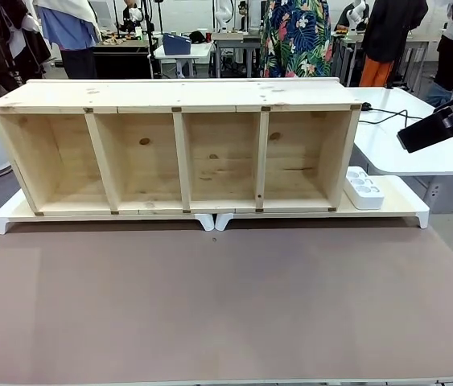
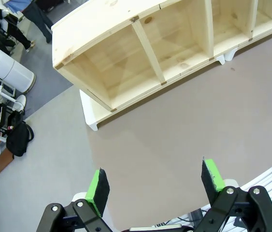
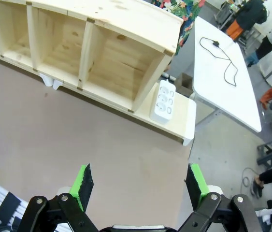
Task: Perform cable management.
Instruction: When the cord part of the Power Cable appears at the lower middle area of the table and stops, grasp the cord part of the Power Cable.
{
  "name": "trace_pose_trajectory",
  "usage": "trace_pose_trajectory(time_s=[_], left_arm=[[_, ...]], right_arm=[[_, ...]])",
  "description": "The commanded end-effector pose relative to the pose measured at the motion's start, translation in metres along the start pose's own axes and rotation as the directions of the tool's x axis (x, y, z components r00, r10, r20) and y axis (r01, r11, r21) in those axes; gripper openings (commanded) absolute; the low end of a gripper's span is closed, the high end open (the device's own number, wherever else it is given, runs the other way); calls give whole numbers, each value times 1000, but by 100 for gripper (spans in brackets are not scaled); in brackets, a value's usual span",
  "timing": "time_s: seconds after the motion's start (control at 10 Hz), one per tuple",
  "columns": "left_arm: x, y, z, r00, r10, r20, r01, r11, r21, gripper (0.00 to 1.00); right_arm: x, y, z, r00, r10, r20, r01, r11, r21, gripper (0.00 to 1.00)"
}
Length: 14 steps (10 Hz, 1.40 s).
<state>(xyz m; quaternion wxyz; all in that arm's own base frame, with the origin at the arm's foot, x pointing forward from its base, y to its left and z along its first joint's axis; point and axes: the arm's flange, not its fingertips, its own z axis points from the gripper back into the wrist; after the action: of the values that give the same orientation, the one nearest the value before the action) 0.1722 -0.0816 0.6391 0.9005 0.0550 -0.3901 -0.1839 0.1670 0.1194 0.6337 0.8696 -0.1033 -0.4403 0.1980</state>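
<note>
Left hand (image 2: 152, 188): wide, green pads spread, nothing between them; it hangs high over the near-left part of the brown surface (image 2: 184, 130), looking down at the left end of the shelf (image 2: 140, 53).
Right hand (image 3: 138, 186): wide too, empty; it hangs over the near-right part of the brown surface, looking at the right end of the shelf and past it.
Shelf: long wooden box with four open bays facing the robot, lying along the far edge of the brown surface on two low white risers (image 1: 210, 217); all four bays look bare.
Power strip (image 3: 164, 100): white, lying on the right riser, just beside the right end of the shelf.
Cable (image 3: 220, 58): thin black cord lying loose on the white side surface (image 3: 222, 92) beyond the right end of the shelf, with a small dark end piece at its far end; in the front view it shows as a thin line running right from behind the shelf's right top corner (image 1: 383, 117).
Key relation: cable lies ahead and to the right of the right hand, past the strip, its long run roughly along the white surface's length, away from the robot; the right arm is clearly nearer, the left is well apart from it.
Judged step: nothing grasped yet; reaching for the cable likely falls to the right arm.
</note>
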Motion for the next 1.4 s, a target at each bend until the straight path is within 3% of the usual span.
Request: trace_pose_trajectory(time_s=[0.0,1.3], left_arm=[[2,0,-1,1000,-5,8,5,1000,1,100],[2,0,-1,1000,-5,8,5,1000,1,100]], right_arm=[[1,0,-1,1000,5,-3,-5,1000,-4,100],[1,0,-1,1000,5,-3,-5,1000,-4,100]])
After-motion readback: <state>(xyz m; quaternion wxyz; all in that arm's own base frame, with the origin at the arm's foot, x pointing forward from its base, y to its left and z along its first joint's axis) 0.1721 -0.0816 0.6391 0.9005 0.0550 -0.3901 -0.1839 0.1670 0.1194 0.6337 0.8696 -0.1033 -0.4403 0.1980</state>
